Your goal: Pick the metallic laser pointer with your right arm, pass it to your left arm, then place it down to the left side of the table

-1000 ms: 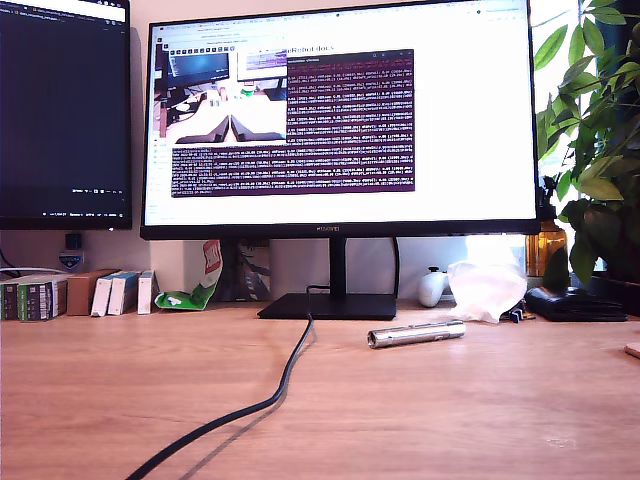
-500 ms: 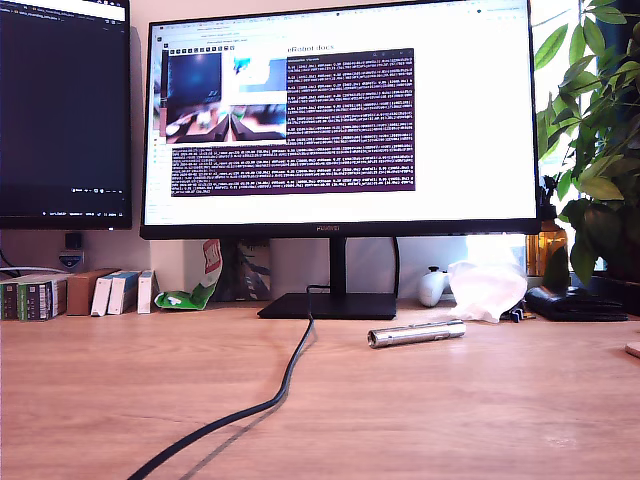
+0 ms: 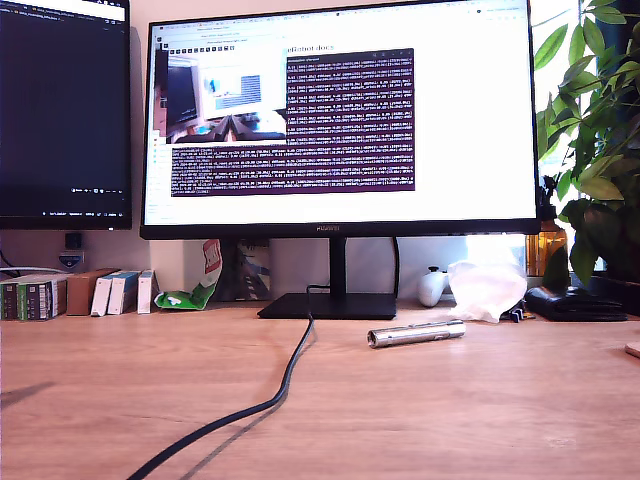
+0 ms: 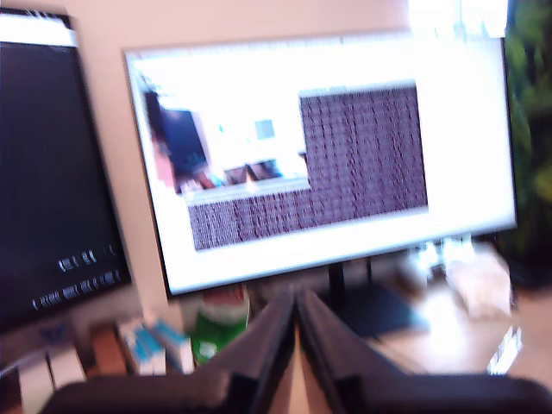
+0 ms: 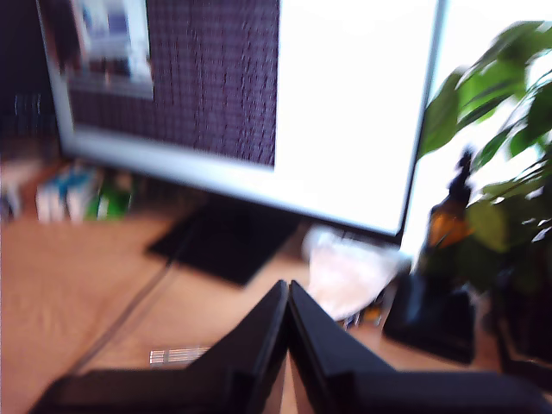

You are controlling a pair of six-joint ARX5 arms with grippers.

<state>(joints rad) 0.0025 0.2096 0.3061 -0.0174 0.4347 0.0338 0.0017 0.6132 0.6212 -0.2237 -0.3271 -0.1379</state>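
The counter (image 3: 480, 410), a wide light-brown wood-grain top, fills the lower part of the exterior view. On it stands a large lit monitor (image 3: 340, 120), its base set back toward the wall, likely to keep the front free as working room; a dark second screen (image 3: 62, 110) sits at the exterior view's left. A leafy plant (image 3: 595, 130) crowds the exterior view's right edge. A black cable (image 3: 270, 400) runs from the monitor base forward across the wood. A crumpled white bag (image 3: 487, 290) lies behind the metallic laser pointer (image 3: 416, 334), which rests flat and alone on the counter, right of centre in the exterior view, just clear of the cable; it also shows faintly in the second wrist view. Neither arm appears in the exterior view. The first hand (image 4: 297, 304) shows its two fingers pressed together, holding nothing, aimed at the monitor; that picture is blurred. The second hand (image 5: 287, 293) is likewise closed and empty, poised above the counter near the pointer. Judged so, the pick is not yet begun; the fingers must part first.
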